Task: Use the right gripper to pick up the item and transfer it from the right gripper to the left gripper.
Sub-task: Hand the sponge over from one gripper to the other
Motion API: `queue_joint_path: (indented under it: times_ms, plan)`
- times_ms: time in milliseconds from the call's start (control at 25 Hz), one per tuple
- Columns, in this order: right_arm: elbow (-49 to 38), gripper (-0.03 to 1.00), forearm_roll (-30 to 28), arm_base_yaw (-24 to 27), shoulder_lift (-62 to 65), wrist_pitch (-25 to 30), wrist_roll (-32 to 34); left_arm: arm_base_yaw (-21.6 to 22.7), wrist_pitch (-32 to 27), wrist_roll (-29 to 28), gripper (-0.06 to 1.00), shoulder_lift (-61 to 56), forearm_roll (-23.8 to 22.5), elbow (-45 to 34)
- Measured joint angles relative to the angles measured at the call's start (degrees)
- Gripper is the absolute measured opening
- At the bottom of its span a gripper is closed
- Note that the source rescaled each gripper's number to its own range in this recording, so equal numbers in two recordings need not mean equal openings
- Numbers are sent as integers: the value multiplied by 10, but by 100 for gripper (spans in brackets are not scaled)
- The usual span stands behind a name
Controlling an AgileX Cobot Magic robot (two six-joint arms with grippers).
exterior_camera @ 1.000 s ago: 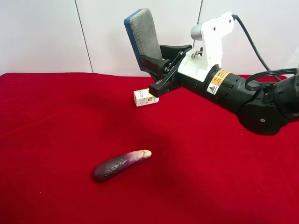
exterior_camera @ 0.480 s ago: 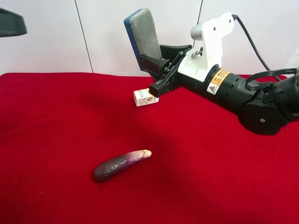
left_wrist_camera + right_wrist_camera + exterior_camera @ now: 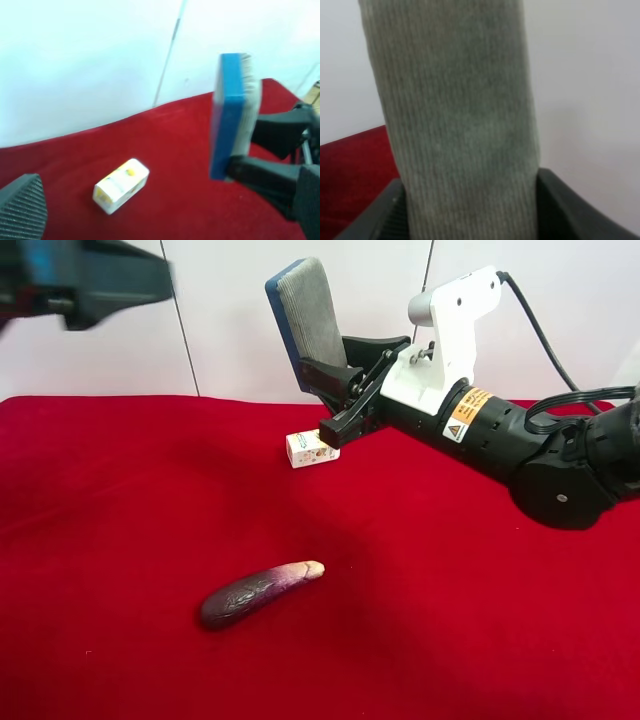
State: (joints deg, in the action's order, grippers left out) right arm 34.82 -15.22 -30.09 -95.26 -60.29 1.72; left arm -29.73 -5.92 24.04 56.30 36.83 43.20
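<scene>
While looking down from the high cam, can't miss the red cloth (image 3: 120, 520) filling everything below the white wall. Next biggest: right arm (image 3: 500, 430) with white housing and orange-yellow sticker, reaching in from 3 o'clock toward 12. Then the left gripper (image 3: 95, 285), just a dark blur up at 10 o'clock, well apart from everything else. Jaws wide open, with a ribbed finger pad (image 3: 22, 207) poking into the left wrist view. Then the right gripper (image 3: 322, 390), clamped tight on the lower end of the item (image 3: 312, 320), dark jaws hugging both sides of the grey felt in the right wrist view. Item itself held up in the air around 12 o'clock, clear of the cloth, nearly upright with the top leaning a bit toward 11, blue backing facing 9 o'clock, grey face toward 3. Down on the cloth, purple eggplant (image 3: 258, 592) lying at about 7 o'clock from centre, pale tip pointing to 3. Smallest of the lot: little white printed box (image 3: 310, 448) on the cloth just under the right gripper, well apart from the eggplant.
</scene>
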Motion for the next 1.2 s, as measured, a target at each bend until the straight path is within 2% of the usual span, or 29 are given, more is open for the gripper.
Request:
queue_joint_path:
  times_ms: [160, 280, 680, 1200]
  plan:
    - [0, 6, 0, 0, 0, 0, 0, -52, 41, -2, 100, 48, 13, 13]
    - [0, 6, 0, 0, 0, 0, 0, -69, 45, -2, 100, 85, 33, 30]
    - [0, 6, 0, 0, 0, 0, 0, -73, 13, -2, 100, 195, 46, 102]
    - [0, 6, 0, 0, 0, 0, 0, -95, 14, -2, 100, 256, 47, 165]
